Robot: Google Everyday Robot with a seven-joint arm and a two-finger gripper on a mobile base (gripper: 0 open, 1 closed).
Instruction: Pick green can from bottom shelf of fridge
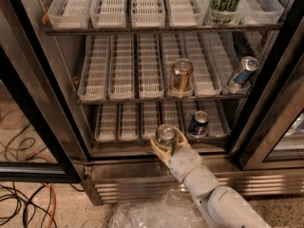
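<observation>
The green can [166, 133], with its silver top showing, is held up at the front edge of the bottom shelf [128, 127] of the fridge [156, 175]. My gripper [169, 144] reaches up from the lower right on a white arm. Its tan fingers [157, 147] sit on either side of the can, shut on it. The can's lower sides are hidden by the fingers.
A blue can [198, 123] stands just right of the green can on the bottom shelf. On the middle shelf are a bronze can [181, 74] and a tilted blue can [242, 72]; a tall green-and-white can [225, 1] stands above. Black door frames [33, 113] flank the opening. Cables [23, 198] and clear plastic [152, 215] lie on the floor.
</observation>
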